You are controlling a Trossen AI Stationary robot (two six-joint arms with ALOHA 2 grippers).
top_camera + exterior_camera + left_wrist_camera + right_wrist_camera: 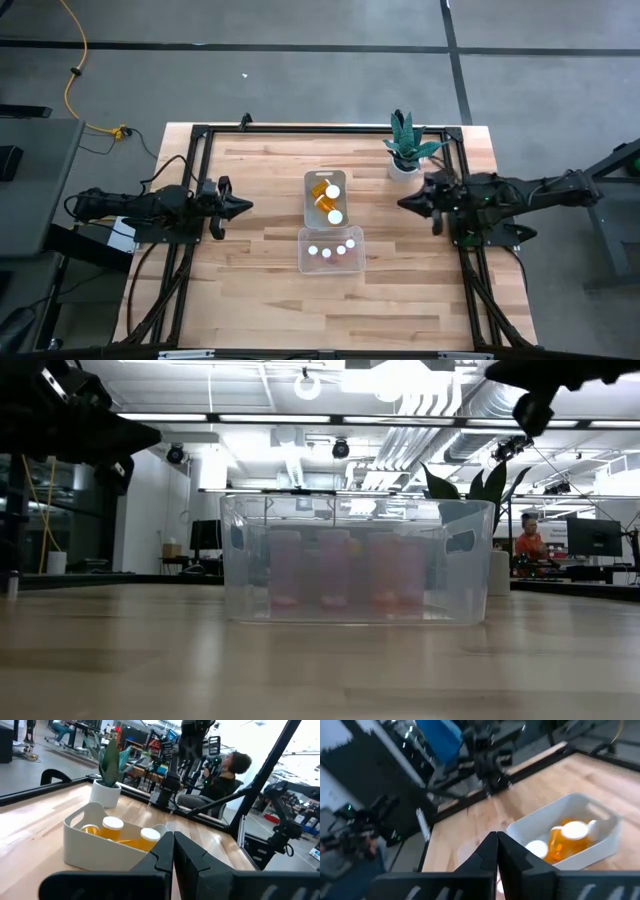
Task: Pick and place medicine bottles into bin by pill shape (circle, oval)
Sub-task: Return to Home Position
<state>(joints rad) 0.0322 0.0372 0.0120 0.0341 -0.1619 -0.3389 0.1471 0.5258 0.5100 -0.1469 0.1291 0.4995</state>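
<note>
Two pairs of jaws are pressed together, and neither pinches anything. The left gripper [247, 207] hangs over the 9 o'clock side of the desk [260, 300], its tip aimed toward 3 o'clock. In its own wrist view the two dark fingers [160, 855] meet along a thin seam with no gap. The right gripper [401, 204] mirrors it on the 3 o'clock side, pointing toward 9 o'clock, its fingers [512, 855] likewise flat against each other. Both tips are well apart from the bins that sit between them.

At the middle of the desk stands the gray bin [308, 200], a smooth, rounded-corner plastic tub with handle cut-outs. Inside it, medicine bottles [322, 190] lie jumbled, translucent orange cylinders with round white caps, two caps showing from above. Touching or just beside it, at its 6 o'clock, is the clear bin [330, 268]. That bin holds four more bottles standing upright in a row, which show as white discs from above and as blurred columns through the wall in the low view.

At 12 o'clock of the right gripper's tip stands a plant [405, 140] with stiff, pointed green leaves in a white pot [403, 170]. The desk is pale wood in long planks, edged by black metal rails. Beyond it, in the left wrist view, a person [225, 775] sits among equipment.
</note>
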